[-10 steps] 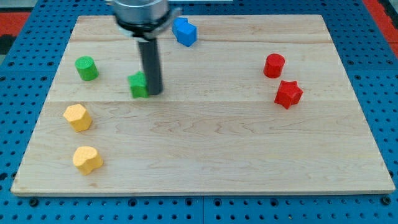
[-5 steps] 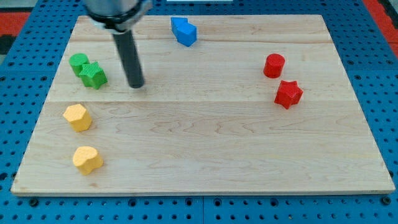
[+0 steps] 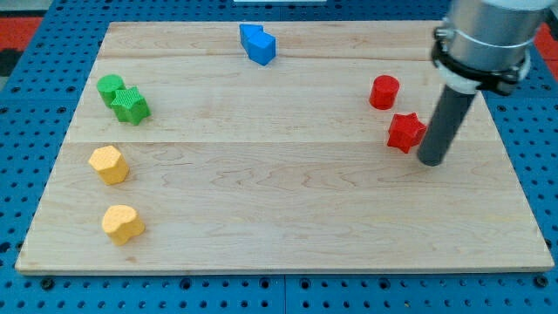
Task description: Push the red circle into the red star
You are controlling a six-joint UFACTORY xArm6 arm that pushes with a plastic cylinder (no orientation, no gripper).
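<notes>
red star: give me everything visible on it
The red star is a small, solid red block with a star outline, matte like painted wood or plastic. It lies flat on the wooden board, near the view's right. The red circle sits just above-left, apart. My tip stands right beside its lower-right points; contact can't be confirmed.

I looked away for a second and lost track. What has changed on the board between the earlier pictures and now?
My tip first pushed the green star toward the view's left until it touched the green circle, then crossed to the view's right. It now sits just right of and slightly below the red star. The red circle, red star, blue block and both yellow blocks stayed put.
</notes>
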